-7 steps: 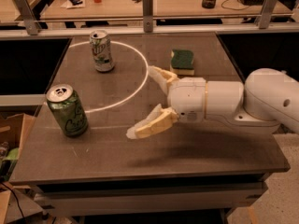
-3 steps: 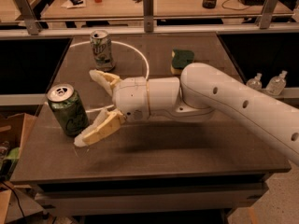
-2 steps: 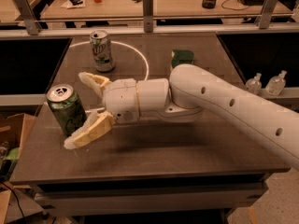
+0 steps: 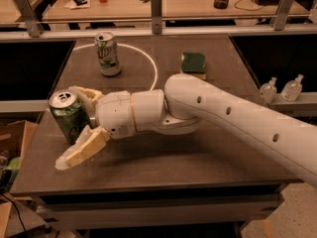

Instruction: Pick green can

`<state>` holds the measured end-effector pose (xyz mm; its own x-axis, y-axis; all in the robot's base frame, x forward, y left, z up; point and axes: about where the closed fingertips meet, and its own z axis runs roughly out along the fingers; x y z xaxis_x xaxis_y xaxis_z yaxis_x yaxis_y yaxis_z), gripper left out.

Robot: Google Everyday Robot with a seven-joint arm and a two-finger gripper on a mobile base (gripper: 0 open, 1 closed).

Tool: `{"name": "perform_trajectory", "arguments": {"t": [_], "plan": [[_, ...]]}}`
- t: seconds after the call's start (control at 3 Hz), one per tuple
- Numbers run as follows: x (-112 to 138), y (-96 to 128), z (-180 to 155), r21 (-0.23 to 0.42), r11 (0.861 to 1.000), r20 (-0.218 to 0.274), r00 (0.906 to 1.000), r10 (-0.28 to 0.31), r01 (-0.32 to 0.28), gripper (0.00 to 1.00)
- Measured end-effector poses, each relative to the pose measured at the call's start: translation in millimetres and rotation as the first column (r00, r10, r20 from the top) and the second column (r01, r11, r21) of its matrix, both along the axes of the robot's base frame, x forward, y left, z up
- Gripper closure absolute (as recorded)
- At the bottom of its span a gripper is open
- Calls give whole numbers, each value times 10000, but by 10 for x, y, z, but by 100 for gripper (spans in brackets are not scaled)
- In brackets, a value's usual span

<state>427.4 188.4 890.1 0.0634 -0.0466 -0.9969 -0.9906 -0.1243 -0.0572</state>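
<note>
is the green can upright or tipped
Upright: green can stands top up on the table. The open end effector straddles it near the table edge.

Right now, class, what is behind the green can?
One finger of the hand, which straddles the green can; farther back, a silver-white can. The green can hides part of that finger.

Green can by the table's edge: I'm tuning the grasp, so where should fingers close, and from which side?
Grip the green can around its mid-body, coming level from the picture's right, as the open gripper is placed: the can stands upright, and its round wall fits between the fingers, one behind it and one in front.
</note>
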Motion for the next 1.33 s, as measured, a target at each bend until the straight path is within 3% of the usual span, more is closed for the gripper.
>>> {"name": "perform_trajectory", "arguments": {"t": [0.33, 0.67, 1.33], "plan": [[-25, 62, -85, -28, 9999, -153, 9998, 134, -135, 0], [-74, 88, -147, -53, 9996, -264, 9993, 279, -281, 17], [-132, 51, -220, -162, 9992, -349, 9988, 350, -356, 64]]}}
